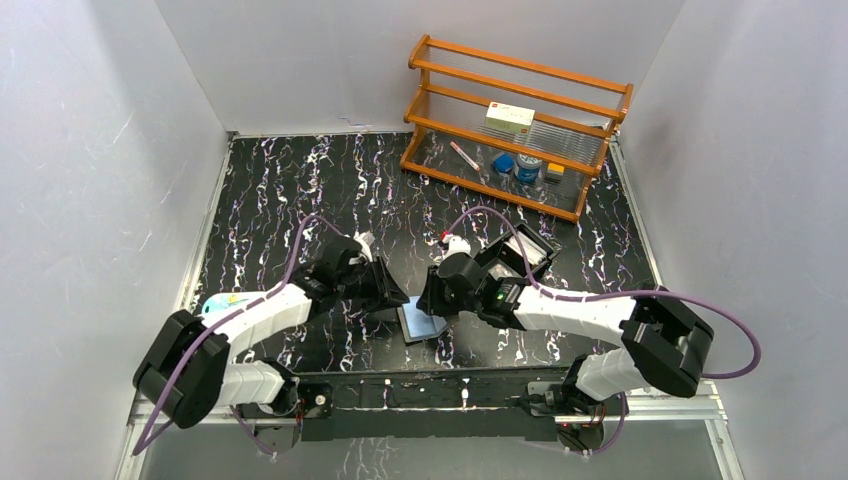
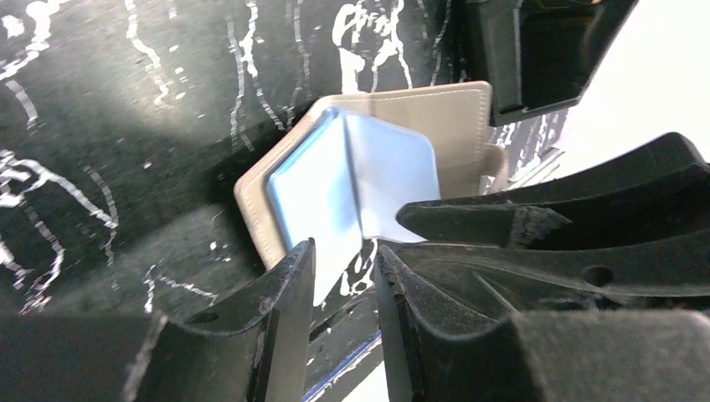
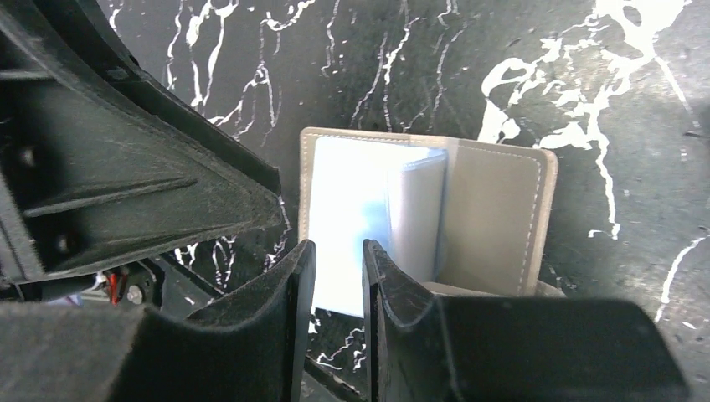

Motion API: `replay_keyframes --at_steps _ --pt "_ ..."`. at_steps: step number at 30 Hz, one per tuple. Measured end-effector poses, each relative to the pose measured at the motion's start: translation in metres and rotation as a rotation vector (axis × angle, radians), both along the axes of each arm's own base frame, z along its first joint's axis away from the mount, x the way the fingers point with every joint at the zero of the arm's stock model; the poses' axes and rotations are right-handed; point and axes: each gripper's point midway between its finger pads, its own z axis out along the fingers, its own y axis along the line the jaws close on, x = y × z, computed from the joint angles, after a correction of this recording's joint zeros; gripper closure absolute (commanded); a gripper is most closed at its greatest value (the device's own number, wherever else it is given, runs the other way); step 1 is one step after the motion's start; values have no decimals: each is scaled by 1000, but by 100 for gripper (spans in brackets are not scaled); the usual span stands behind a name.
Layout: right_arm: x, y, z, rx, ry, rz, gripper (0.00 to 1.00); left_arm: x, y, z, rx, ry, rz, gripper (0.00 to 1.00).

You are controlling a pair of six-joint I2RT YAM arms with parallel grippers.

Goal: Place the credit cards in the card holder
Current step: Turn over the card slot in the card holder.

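Grey fold-over card holder (image 3: pixel 494 209) lying open, left gripper (image 2: pixel 343 251) at its left, right gripper (image 3: pixel 335 249) at its right — both slightly parted, empty.

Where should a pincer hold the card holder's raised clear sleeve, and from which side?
Probably take the raised clear sleeve by its free edge, from above, one jaw per face: it tilts up from the fold of the card holder; its neighbour lies flat.
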Motion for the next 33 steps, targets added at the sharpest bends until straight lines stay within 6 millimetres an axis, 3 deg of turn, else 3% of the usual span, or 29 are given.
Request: replay_keyframes --at_steps 4,9,16,20,29,33 --pt "6 -11 -6 -42 -6 -23 66 6 -13 3 -44 -5 -32 71" --pt "13 -28 -11 -91 -17 -68 67 5 -18 -12 -37 35 -46 72" --pt "9 -63 -33 -153 -23 -117 68 0 -2 -47 89 104 -27 76" --pt "-1 -80 -56 -197 18 -136 69 3 2 -49 122 98 -19 77" --pt "-1 -72 -56 -133 43 -165 70 7 17 -48 241 82 -8 75" --pt "-6 -66 -54 -97 75 -157 70 12 20 -30 261 46 -10 70"
